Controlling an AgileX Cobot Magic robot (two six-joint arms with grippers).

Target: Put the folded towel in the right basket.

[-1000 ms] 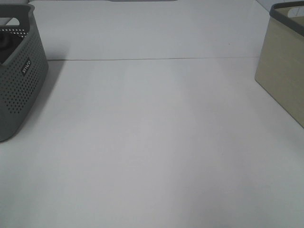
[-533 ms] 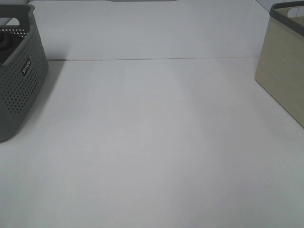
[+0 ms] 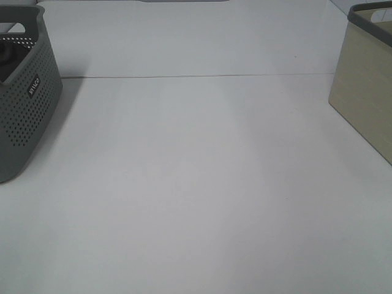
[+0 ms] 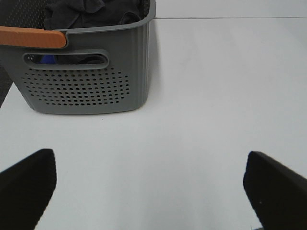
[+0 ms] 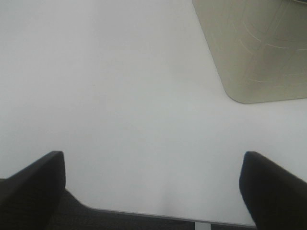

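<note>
Towel hard to pick out — dark crumpled cloth (image 4: 93,12) heaped in perforated grey plastic basket (image 3: 24,104) at left, smooth beige right basket (image 3: 364,92) cut off by the frame, left gripper (image 4: 153,187) and right gripper (image 5: 153,184) both spread wide, holding nothing.

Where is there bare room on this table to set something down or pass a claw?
The whole white stretch of table between the grey basket on the left and the beige basket on the right is bare. Only the two far edges are taken; the grey basket holds dark cloth.
</note>
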